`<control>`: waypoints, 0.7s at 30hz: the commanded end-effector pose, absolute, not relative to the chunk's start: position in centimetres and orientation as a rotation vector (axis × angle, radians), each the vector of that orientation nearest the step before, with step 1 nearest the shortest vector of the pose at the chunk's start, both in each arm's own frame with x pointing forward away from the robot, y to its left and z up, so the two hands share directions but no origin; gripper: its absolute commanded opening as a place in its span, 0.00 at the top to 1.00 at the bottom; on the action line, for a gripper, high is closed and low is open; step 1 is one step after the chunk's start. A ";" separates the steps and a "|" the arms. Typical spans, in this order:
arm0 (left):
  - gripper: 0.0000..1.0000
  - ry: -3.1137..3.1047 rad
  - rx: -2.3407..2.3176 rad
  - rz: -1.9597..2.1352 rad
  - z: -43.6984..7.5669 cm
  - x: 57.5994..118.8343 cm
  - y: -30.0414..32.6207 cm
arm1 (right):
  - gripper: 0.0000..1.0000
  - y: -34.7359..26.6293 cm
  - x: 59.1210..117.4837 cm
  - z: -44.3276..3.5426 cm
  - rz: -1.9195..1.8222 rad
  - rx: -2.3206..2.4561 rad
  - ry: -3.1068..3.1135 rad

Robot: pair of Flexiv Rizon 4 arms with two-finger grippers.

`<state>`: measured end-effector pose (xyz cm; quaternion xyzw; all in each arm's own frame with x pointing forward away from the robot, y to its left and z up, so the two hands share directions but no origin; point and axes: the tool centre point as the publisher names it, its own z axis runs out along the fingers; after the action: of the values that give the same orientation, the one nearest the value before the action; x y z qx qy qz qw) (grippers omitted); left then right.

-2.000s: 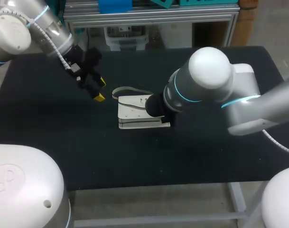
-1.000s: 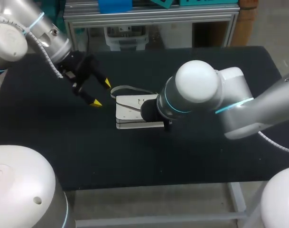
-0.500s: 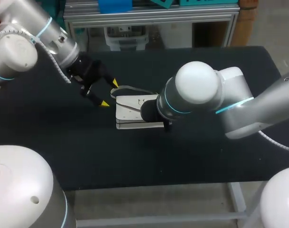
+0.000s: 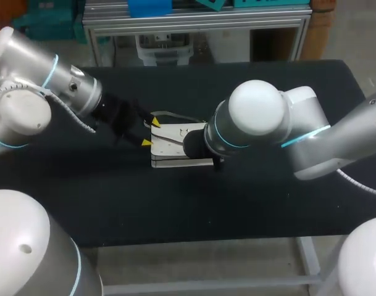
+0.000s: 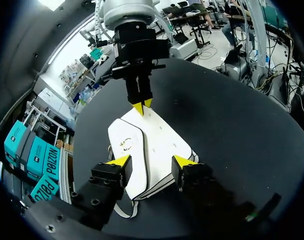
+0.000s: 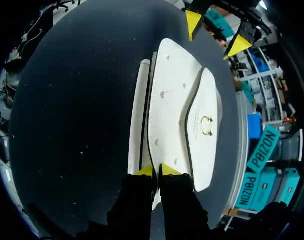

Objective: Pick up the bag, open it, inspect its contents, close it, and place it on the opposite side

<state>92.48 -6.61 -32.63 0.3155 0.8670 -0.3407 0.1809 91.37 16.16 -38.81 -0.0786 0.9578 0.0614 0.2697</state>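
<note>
Black bench top (image 4: 237, 203) with the white bag (image 4: 169, 148) lying flat near its middle, a bit toward the back edge; grey strap (image 4: 169, 115) loops out behind it. Flap (image 6: 204, 100) is down over the body with the gold clasp (image 6: 207, 125) on it, so the bag's closed and whatever's inside is hidden. Right gripper (image 6: 155, 171) has its yellow tips almost together on one end of the bag; looks like it's pinching the thin edge, though it's hard to be sure from this angle. Left gripper (image 5: 152, 162) is at the opposite end, fingers spread wide on either side of that end and not gripping anything.
</note>
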 end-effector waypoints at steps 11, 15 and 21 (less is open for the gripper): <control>0.53 2.348 0.930 -0.963 -34.7 93.6 -9.3 | 1.00 16.3 91.2 -39.3 0.165 -0.210 2.577; 0.53 2.339 0.949 -0.941 -35.1 93.7 -9.8 | 1.00 16.3 91.2 -39.3 0.165 -0.210 2.577; 0.58 2.324 0.952 -0.926 -35.4 94.7 -10.3 | 1.00 16.3 91.2 -39.3 0.165 -0.210 2.577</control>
<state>94.08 -10.03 -34.90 0.3448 0.8471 -0.3325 0.2303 91.35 16.22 -38.84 -0.0787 0.9578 0.0609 0.2695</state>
